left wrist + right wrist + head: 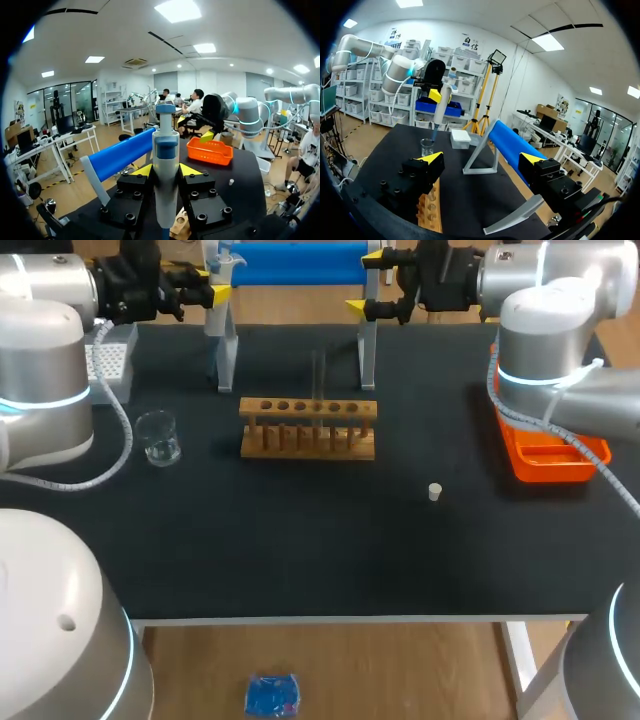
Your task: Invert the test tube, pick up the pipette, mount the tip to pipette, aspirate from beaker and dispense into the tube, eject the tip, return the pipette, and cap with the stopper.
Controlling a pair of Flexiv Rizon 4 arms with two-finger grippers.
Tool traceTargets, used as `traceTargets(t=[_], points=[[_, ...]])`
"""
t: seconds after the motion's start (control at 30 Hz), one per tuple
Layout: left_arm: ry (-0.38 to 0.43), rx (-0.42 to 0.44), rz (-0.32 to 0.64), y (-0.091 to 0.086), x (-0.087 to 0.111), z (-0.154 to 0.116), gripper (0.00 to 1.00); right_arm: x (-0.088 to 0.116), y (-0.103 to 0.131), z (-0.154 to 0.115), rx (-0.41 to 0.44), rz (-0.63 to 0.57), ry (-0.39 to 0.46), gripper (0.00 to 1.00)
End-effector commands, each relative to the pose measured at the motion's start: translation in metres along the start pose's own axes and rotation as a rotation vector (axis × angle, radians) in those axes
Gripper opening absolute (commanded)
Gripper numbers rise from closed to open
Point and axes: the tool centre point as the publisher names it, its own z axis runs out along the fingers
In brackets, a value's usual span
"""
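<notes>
— Since the left gripper (pixel 166 171) is clamped on the pipette (pixel 165 145), why hold it upright?
— So its nose points down, I'd judge, ready for the tip box (pixel 105 360) nearby.
— And the right gripper (pixel 482 160)?
— Spread wide, empty, at the table's (pixel 300 550) far edge, clear of the rack (pixel 308 435) where the test tube (pixel 319 375) stands. Beaker (pixel 158 436) and stopper (pixel 435 491) sit either side.

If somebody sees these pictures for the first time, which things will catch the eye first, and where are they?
Most likely the blue and white pipette, held upright between the yellow-tipped fingers of the left gripper over the back of the table. Next comes the wooden rack in the middle of the table, with one test tube standing in it. The bright orange tray at the table's right edge also stands out.
</notes>
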Motion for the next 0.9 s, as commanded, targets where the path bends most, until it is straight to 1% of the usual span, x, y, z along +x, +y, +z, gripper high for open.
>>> traceTargets(t=[0.03,0.07,0.13,0.17,0.23,0.3,0.33,0.4,0.47,0.6,0.67,0.83,0.9], points=[[0.004,-0.002,0.000,-0.001,-0.001,-0.001,0.00,0.000,0.000,0.000,0.001,0.000,0.001,1.00],[0.004,-0.002,0.000,-0.001,-0.001,-0.001,0.00,0.000,0.000,0.000,0.001,0.000,0.001,1.00],[-0.071,-0.034,-0.025,0.005,-0.014,0.008,0.00,0.000,0.000,0.000,0.001,0.000,0.001,1.00],[-0.087,-0.037,-0.045,0.007,-0.021,0.012,0.00,0.000,0.000,0.000,0.001,0.000,0.001,1.00],[-0.126,-0.055,-0.055,0.008,-0.032,0.023,0.00,0.000,0.000,0.000,0.001,0.000,0.001,1.00],[-0.139,-0.052,-0.056,0.008,-0.041,0.033,0.00,0.000,0.000,0.000,0.001,0.000,0.001,1.00],[-0.162,-0.056,-0.071,0.009,-0.047,0.038,0.00,0.000,0.000,0.000,0.001,0.000,0.001,1.00],[-0.170,-0.056,-0.068,0.009,-0.053,0.046,0.00,0.000,0.000,0.000,0.001,0.000,0.001,1.00],[-0.205,-0.063,-0.080,0.009,-0.061,0.052,0.00,0.000,0.000,0.000,0.001,0.000,0.001,1.00],[-0.251,-0.074,-0.099,0.010,-0.070,0.057,0.00,0.000,0.000,0.000,0.001,0.000,0.001,1.00],[-0.273,-0.088,-0.108,0.010,-0.072,0.059,0.00,0.000,0.000,0.000,0.001,0.000,0.001,1.00],[-0.332,-0.090,-0.129,0.008,-0.077,0.061,0.00,0.000,0.000,0.000,0.001,0.000,0.001,1.00],[-0.361,-0.107,-0.139,0.008,-0.081,0.064,0.00,0.000,0.000,0.000,0.001,0.000,0.001,1.00]])
